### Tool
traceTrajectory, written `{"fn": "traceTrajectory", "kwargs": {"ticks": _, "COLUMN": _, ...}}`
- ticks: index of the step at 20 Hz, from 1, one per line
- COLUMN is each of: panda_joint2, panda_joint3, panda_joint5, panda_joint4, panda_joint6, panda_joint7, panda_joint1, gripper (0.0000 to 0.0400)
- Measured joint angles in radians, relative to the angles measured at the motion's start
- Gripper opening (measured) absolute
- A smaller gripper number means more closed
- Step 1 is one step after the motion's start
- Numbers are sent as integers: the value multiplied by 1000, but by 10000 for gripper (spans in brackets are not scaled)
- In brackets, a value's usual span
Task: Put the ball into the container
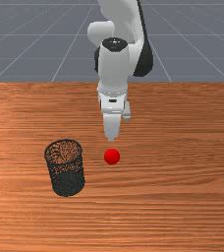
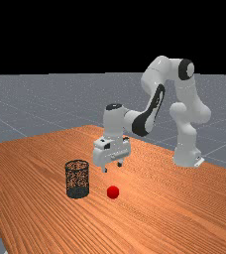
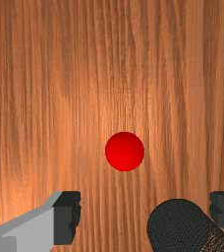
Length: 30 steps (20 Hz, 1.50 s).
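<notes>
I'm hovering my gripper [image 2: 112, 167] above the wooden table [image 1: 182, 206], its two fingers standing wide apart! Down below, the red ball [image 1: 112, 156] is sitting on the tabletop, near the upright mesh container [image 1: 67, 179], toward the front view's right of it!

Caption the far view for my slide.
Open gripper hovering over the table, where a red ball sits near an upright basket.

1 dark-grained orange-brown wood table [image 2: 159, 223], pale-lined grey floor [image 2: 26, 101] stretching far back, plain black backdrop [image 2: 85, 34] above
</notes>
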Motion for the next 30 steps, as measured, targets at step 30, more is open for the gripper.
{"fn": "traceTrajectory", "kwargs": {"ticks": 30, "panda_joint2": 240, "panda_joint3": 11, "panda_joint5": 20, "panda_joint4": 100, "panda_joint6": 60, "panda_joint7": -11, "panda_joint1": -4, "gripper": 400}}
